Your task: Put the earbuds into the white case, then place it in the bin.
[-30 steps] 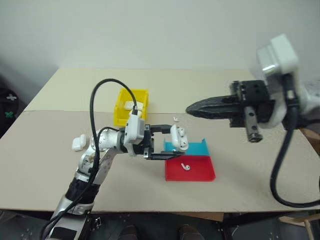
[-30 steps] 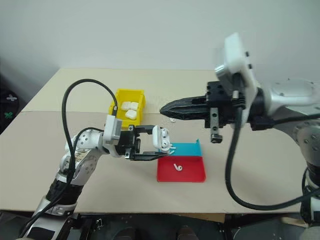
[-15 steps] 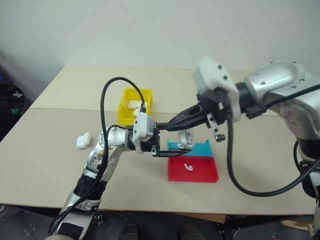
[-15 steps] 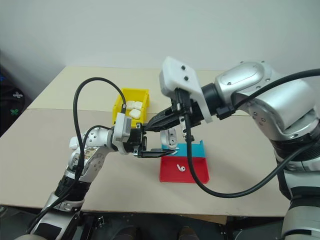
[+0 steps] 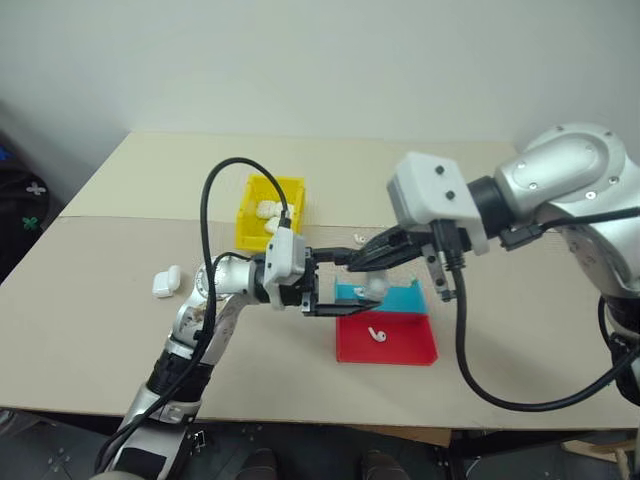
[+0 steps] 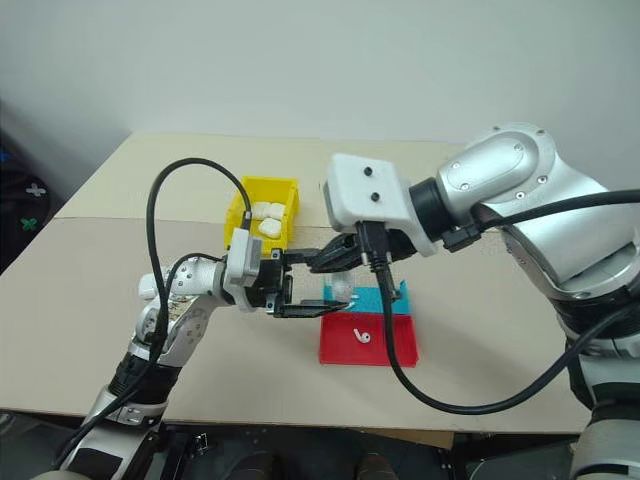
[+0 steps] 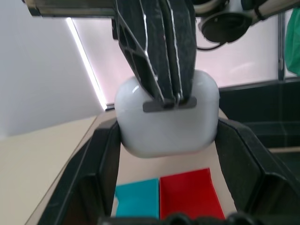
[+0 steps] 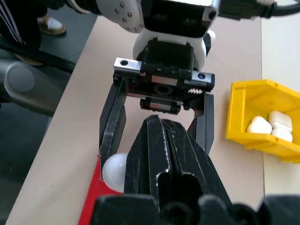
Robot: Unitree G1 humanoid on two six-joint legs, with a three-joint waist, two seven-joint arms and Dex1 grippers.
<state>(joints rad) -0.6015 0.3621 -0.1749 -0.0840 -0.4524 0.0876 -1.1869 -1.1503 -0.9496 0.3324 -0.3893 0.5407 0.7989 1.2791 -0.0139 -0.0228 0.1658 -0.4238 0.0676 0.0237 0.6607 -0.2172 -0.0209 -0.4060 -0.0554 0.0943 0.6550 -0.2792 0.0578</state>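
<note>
Table spreads beige under both arms, and well behind the left gripper the bin already holds several white cases like the one in hand. Directly below that gripper's fingertips lie the blue tray and, just nearer the robot, the red tray, where one of the earbuds rests alone. Another small white earbud lies on the table behind the grippers. Off to the outer side of the left arm, a spare case sits on the table by itself.

The left gripper is clamped on the white case, one black finger on each side, holding it in the air above the trays. The right gripper has its two fingers pressed together into a single point, and the left wrist view shows that point bearing on the top of the case. I judge this to be a push on the lid; whether the lid is fully down, and how many earbuds are inside, I cannot tell.

Judged from this, the work is midway: cases are binned, this one has yet to go into the bin, and loose earbuds remain.
</note>
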